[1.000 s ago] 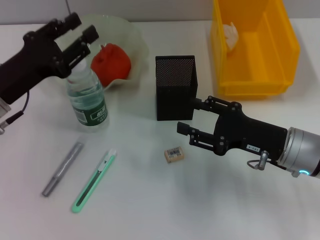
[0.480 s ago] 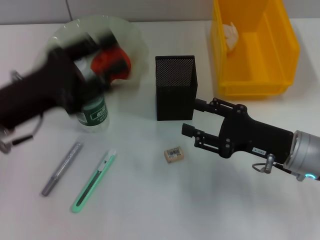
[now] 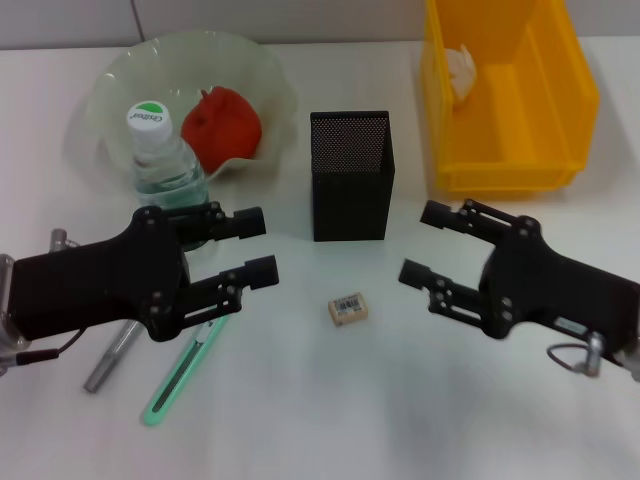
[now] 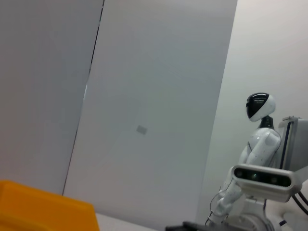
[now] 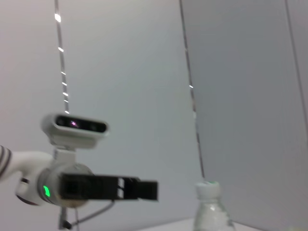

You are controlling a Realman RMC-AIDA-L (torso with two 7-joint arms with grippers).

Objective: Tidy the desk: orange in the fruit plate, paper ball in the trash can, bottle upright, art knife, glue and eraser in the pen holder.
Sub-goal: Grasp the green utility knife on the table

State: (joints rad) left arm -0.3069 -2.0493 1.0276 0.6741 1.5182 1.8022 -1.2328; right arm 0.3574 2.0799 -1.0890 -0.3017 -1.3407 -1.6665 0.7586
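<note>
The bottle (image 3: 165, 160) is standing upright beside the fruit plate (image 3: 115, 80) holding the orange (image 3: 222, 122); both the left gripper (image 3: 252, 247) and right gripper (image 3: 425, 245) are hovering open, flanking the eraser (image 3: 348, 308)

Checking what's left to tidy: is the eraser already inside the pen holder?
No: in the head view the eraser lies on the desk in front of the black mesh pen holder, between the two open end effectors.

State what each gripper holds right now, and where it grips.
Nothing is held. The left gripper and the right gripper both hang open above the table, flanking the eraser.
</note>
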